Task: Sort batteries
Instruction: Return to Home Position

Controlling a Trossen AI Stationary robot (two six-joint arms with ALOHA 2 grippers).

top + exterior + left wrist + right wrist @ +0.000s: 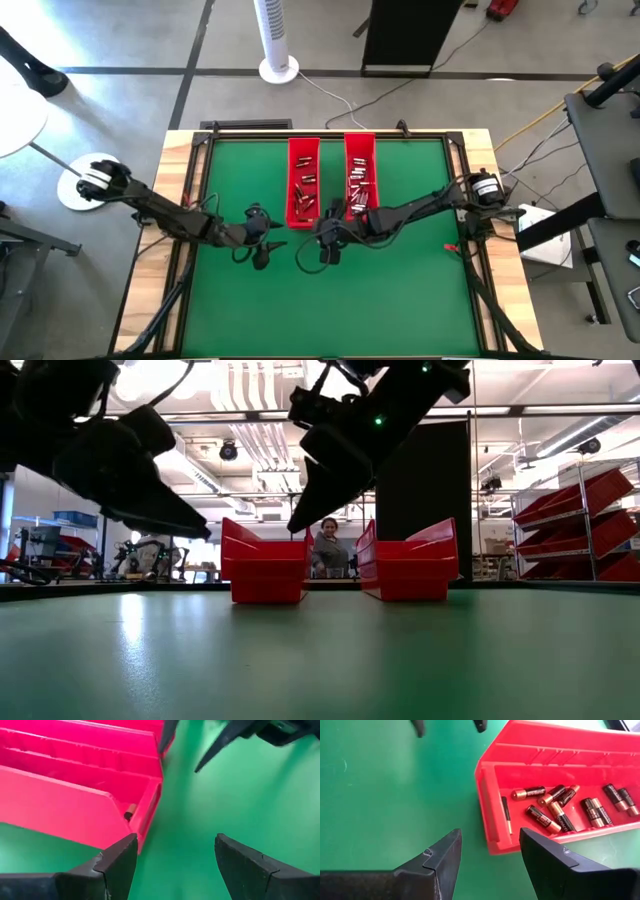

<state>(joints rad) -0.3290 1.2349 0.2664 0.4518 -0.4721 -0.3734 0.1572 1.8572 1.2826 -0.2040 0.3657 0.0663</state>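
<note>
Left fingers (117, 862), right fingers (442, 857) spread; left bin (303, 152) holds dark batteries (557, 817), right seemingly silvery.

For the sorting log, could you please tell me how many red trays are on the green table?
2. Both stand side by side near the table's top edge in the high view: the left tray holds darker batteries, the right tray silvery batteries. None seems hidden.

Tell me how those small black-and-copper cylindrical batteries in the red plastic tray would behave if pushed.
The black-and-copper cylindrical batteries lie on their sides, so a nudge would probably roll them until the red plastic tray stops them. Their smooth casings look slippery, so the open right gripper might squirt one out. The left gripper is open nearby.
</note>
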